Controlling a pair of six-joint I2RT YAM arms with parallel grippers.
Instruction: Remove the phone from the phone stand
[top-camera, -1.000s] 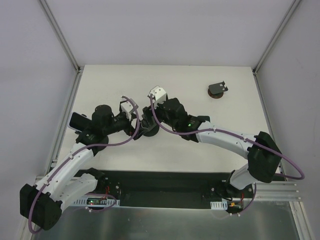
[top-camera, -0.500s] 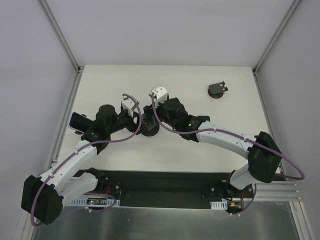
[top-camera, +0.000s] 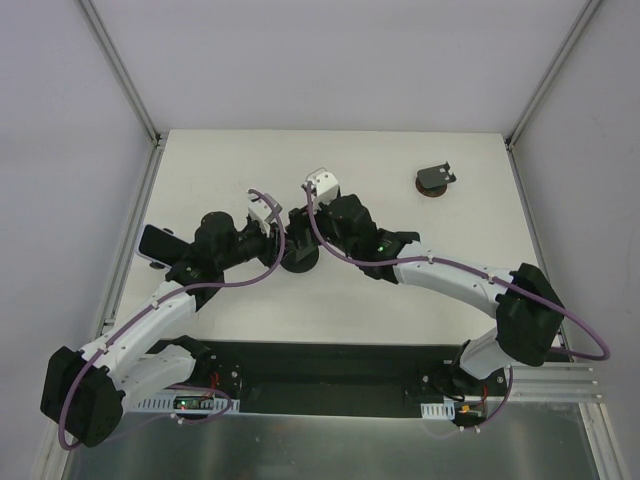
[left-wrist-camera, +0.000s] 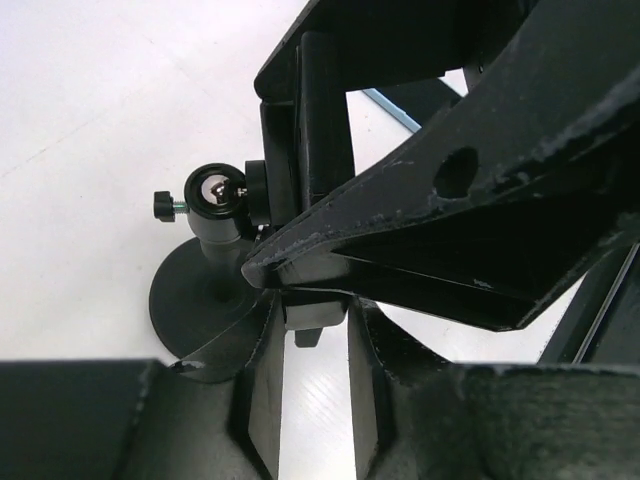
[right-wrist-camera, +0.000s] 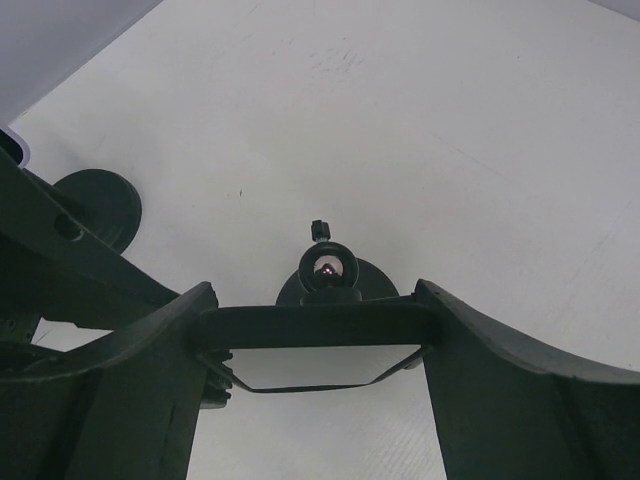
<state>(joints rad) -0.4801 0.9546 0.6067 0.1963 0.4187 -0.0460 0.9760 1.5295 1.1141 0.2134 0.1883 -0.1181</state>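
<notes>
The black phone stand (top-camera: 300, 262) sits mid-table with both grippers on it. In the right wrist view the phone (right-wrist-camera: 318, 326) lies crosswise in the stand's cradle, in front of the ball joint (right-wrist-camera: 328, 268). My right gripper (right-wrist-camera: 316, 305) is shut on the phone, one finger on each end. In the left wrist view the phone (left-wrist-camera: 325, 110) is an edge-on slab above the stand's round base (left-wrist-camera: 195, 300). My left gripper (left-wrist-camera: 312, 325) has its narrow jaws shut on the cradle's lower bracket. From above, the left gripper (top-camera: 283, 243) and right gripper (top-camera: 300, 232) hide the phone.
A second small black stand (top-camera: 435, 180) is at the back right. A dark flat rectangle with a light rim (top-camera: 157, 245) lies by the table's left edge, beside my left arm. Framed walls enclose the table (top-camera: 400, 210) on three sides.
My left gripper has moved right onto the stand and its jaws have gone from wide open to nearly shut on the cradle's bracket. The right gripper has barely moved.
</notes>
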